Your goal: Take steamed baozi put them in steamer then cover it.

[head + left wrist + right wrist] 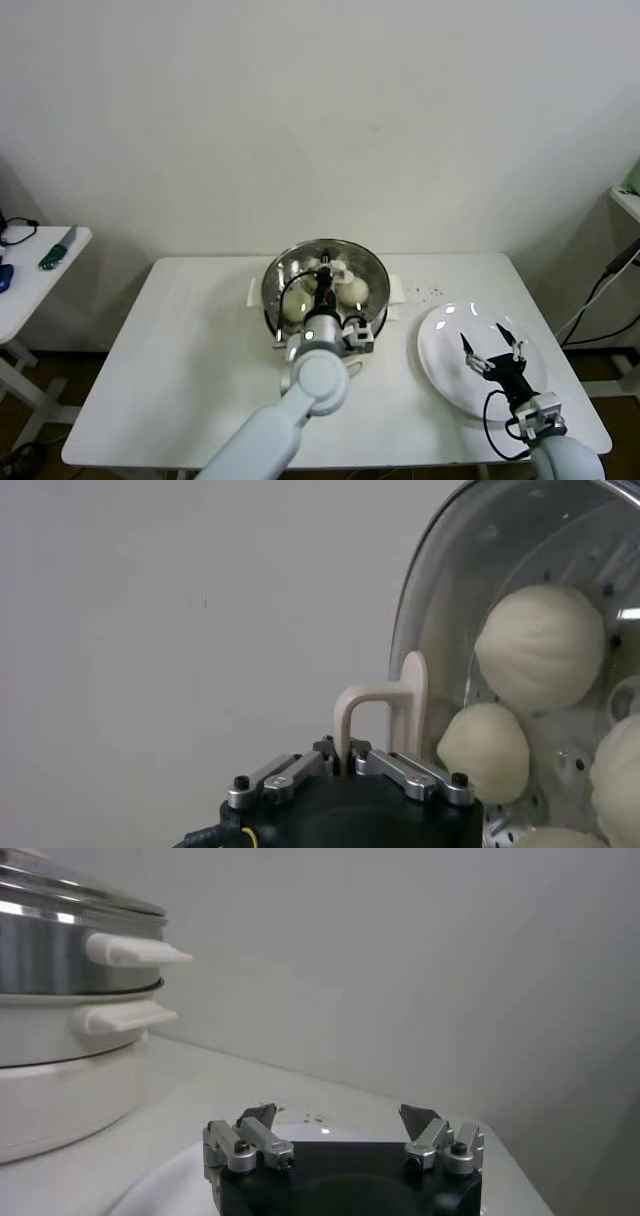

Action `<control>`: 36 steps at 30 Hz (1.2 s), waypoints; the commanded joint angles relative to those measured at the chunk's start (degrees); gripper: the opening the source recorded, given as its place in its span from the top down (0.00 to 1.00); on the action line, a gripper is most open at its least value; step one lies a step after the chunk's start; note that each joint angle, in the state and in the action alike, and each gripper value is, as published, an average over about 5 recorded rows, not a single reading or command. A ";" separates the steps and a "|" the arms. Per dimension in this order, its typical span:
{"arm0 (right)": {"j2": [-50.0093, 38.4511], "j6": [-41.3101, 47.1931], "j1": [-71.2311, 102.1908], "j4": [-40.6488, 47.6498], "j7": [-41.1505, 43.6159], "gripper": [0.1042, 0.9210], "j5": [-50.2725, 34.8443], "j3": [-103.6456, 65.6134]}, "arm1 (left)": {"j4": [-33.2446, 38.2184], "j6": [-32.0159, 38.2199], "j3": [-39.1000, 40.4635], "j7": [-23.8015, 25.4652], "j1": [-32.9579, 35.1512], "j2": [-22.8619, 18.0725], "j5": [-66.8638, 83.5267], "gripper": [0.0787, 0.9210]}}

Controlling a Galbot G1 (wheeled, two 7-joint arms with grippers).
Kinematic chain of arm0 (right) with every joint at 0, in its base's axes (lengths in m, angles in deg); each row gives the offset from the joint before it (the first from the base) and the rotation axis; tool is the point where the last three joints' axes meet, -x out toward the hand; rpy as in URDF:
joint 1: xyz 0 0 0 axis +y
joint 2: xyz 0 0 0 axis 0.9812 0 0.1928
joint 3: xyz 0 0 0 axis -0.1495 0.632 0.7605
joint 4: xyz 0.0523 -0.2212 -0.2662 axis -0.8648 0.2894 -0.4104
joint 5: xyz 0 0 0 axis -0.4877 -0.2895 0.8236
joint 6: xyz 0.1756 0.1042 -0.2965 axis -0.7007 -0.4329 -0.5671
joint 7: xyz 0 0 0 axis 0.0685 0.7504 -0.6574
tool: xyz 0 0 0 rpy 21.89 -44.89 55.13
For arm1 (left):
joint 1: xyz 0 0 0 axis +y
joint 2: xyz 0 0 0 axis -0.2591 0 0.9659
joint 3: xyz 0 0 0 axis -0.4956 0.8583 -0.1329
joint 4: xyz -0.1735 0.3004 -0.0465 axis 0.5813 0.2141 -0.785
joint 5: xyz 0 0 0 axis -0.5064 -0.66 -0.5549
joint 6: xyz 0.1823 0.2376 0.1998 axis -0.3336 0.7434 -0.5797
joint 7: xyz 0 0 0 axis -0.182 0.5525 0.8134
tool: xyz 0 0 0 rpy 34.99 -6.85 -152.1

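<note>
At the frame's middle, the left gripper (pixel 328 268) pinches the cover (pixel 300 268) on the steamer (pixel 375 300), while the right gripper (pixel 493 352) gapes wide at lower right over the plate (pixel 440 372).

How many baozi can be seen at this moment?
4, all in the steamer under the cover: upper, middle, edge, bottom. None on the plate.

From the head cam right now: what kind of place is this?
Probably a lab or test room set up as a kitchen corner: a bare white table against a plain wall, holding only an electric steamer and a white plate, with a small side table nearby.
</note>
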 commanded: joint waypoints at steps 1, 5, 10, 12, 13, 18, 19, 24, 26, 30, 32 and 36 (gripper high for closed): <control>0.02 -0.03 -0.20 0.14 0.04 0.12 0.06 0.03 | -0.99 -2.81 -0.16 -1.02 0.07 -0.33 0.72 0.91; 0.07 -0.10 -0.51 0.41 0.11 0.12 0.20 0.29 | -1.33 -2.81 -0.49 -1.65 0.25 -0.43 0.65 0.91; 0.41 -0.21 -0.64 0.57 0.25 0.12 0.50 0.44 | -1.77 -2.81 -0.52 -2.27 0.05 -0.10 0.57 0.91; 0.56 -0.25 -0.66 0.59 0.30 0.12 0.57 0.42 | -1.95 -2.81 -0.52 -2.48 0.02 0.03 0.58 0.91; 0.62 -0.28 -0.66 0.62 0.33 0.12 0.60 0.41 | -2.02 -2.81 -0.49 -2.57 0.02 0.10 0.60 0.91; 0.84 -0.33 -0.61 0.70 0.46 0.12 0.73 0.26 | -2.10 -2.81 -0.24 -2.57 0.11 0.28 0.85 0.91; 0.87 -0.33 -0.60 0.69 0.48 0.12 0.73 0.24 | -2.03 -2.81 -0.13 -2.46 0.15 0.37 1.00 0.91; 0.91 -0.33 -0.57 0.65 0.55 0.12 0.74 0.16 | -1.31 -2.81 -0.06 -0.75 0.38 0.74 1.36 0.91; 0.95 -0.33 -0.59 0.67 0.60 0.12 0.74 0.12 | -0.75 -2.81 -0.15 0.13 0.41 1.07 1.69 0.91; 1.09 -0.35 -0.60 0.80 0.70 0.12 0.77 0.05 | 0.62 -2.81 -0.40 0.14 0.26 1.77 2.80 0.88; 1.16 -0.34 -0.59 0.84 0.74 0.12 0.78 0.02 | 1.71 -2.81 -0.42 0.14 0.15 2.31 3.04 0.83; 1.17 -0.13 -0.60 0.87 0.74 0.12 0.79 -0.04 | 4.68 -2.81 -0.35 0.18 0.28 3.82 4.02 0.69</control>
